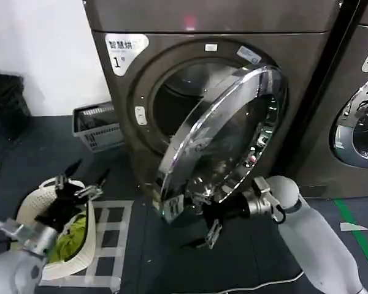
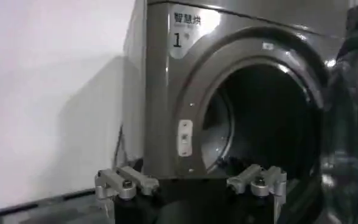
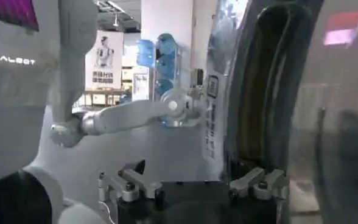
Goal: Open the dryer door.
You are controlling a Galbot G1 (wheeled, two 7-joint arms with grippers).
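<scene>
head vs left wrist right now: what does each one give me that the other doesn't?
Head view alone: the right gripper open at the lower edge of the dryer door, the door's full chrome ring swung partly open, a grey basket by the wall, a white laundry basket with green cloth, and a second machine to the right.

Left wrist view alone: a close look into the dark drum opening and the latch plate on its rim.

Both: the left gripper, open and away from the machine, the "1" label, and the open door.
</scene>
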